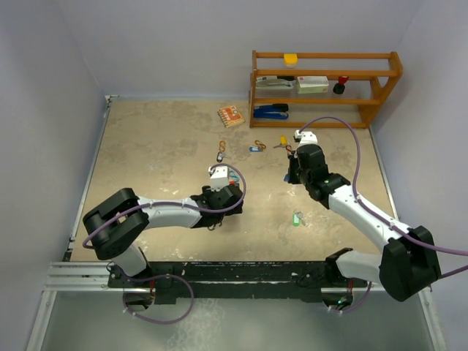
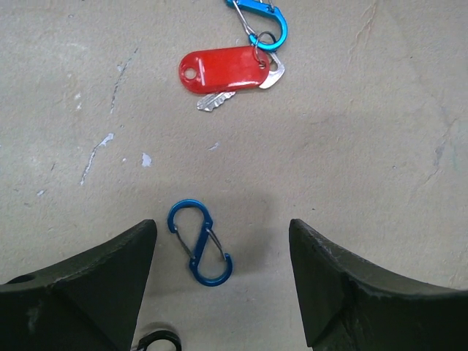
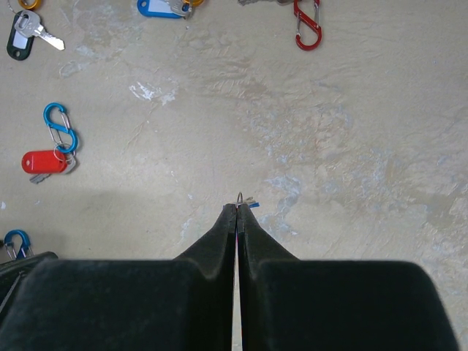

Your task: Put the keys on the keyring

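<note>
The left gripper (image 2: 221,228) stands wide open, holding nothing, its fingers either side of a blue clip (image 2: 201,243) on the table (image 2: 365,146). Beyond lies a red key (image 2: 223,69), hooked to a second clip (image 2: 265,20). The right gripper (image 3: 238,212) is pinched shut on a thin ring (image 3: 240,198).

Red-tagged key (image 2: 223,69) lies flat on the table, blade protruding beneath the tag; black-tagged key (image 3: 20,42) and blue-tagged key (image 3: 157,7) lie flat, apart; green-tagged key (image 1: 296,219) lies alone.

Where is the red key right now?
In the left wrist view, the red key lies ahead of the left gripper, past a dark-blue clip, touching a light-blue clip.
</note>
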